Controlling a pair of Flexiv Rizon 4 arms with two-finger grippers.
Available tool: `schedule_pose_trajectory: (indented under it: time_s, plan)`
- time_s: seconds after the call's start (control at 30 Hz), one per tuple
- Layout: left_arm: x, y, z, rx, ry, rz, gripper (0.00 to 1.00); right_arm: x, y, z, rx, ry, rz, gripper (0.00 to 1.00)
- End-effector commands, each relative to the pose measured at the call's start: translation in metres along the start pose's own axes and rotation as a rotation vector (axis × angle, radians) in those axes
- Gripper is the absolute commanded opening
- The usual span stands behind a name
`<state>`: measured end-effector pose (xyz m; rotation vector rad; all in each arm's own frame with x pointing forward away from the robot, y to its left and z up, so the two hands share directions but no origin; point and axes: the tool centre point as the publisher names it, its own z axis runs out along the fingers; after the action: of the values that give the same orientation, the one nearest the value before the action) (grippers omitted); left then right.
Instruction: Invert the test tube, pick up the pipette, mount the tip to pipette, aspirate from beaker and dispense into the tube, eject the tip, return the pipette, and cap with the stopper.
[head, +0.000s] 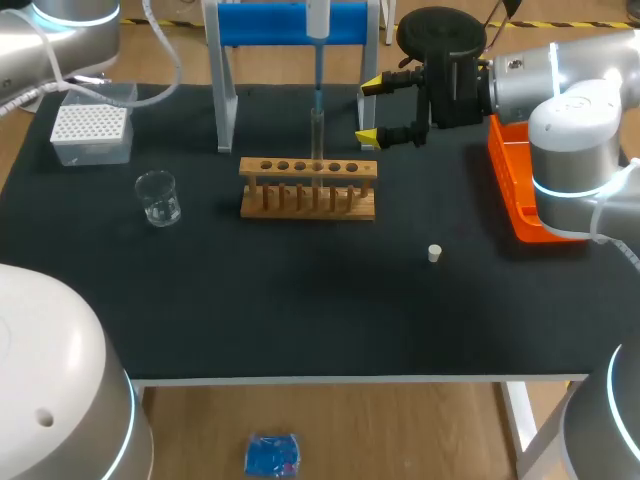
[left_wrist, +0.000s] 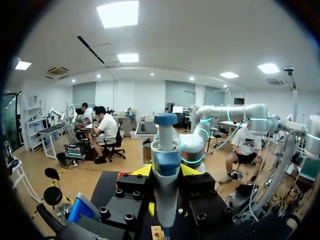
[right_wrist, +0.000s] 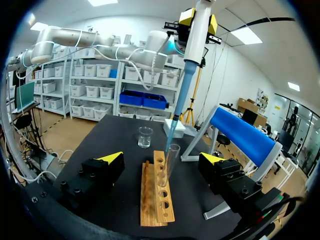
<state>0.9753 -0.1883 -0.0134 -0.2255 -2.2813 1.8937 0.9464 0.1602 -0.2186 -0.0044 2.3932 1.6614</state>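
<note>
My left gripper (left_wrist: 166, 172) is shut on the pipette (left_wrist: 166, 165), which hangs upright over the wooden rack (head: 308, 187). The pipette's blue tip (right_wrist: 172, 127) points down into the mouth of the glass test tube (right_wrist: 167, 165), which stands upright in the rack (right_wrist: 157, 195). My right gripper (head: 370, 110) is open just right of the tube (head: 317, 135). In the right wrist view the tube stands between its spread fingers (right_wrist: 112, 159), touching neither. The beaker (head: 158, 197) sits left of the rack. The white stopper (head: 434, 253) lies on the mat to the front right.
A white tip box (head: 92, 133) stands at the back left. The blue and white pipette stand (head: 290, 25) rises behind the rack. An orange tray (head: 520, 190) lies at the right edge, under my right arm.
</note>
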Motion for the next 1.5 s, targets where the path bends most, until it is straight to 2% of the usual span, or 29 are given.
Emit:
schedule_pose_trajectory:
  time_s: [0.03,0.57,0.9,1.1,1.5]
  plan:
    - [0.002,-0.001,-0.003,-0.005,-0.007,0.0,0.0,0.0,0.0,0.0,0.0,-0.002,-0.001,1.0]
    - [-0.005,-0.004,-0.006,0.003,-0.031,0.026,0.0,0.0,0.0,0.0,0.0,-0.002,-0.001,1.0]
    - [0.0,-0.021,-0.007,-0.007,-0.03,0.032,0.0,0.0,0.0,0.0,0.0,-0.002,-0.001,1.0]
    - [0.0,-0.026,-0.004,-0.008,-0.025,0.045,0.0,0.0,0.0,0.0,0.0,-0.002,-0.001,1.0]
    - [-0.007,-0.009,0.001,0.016,-0.01,0.028,0.0,0.0,0.0,0.0,0.0,-0.002,-0.001,1.0]
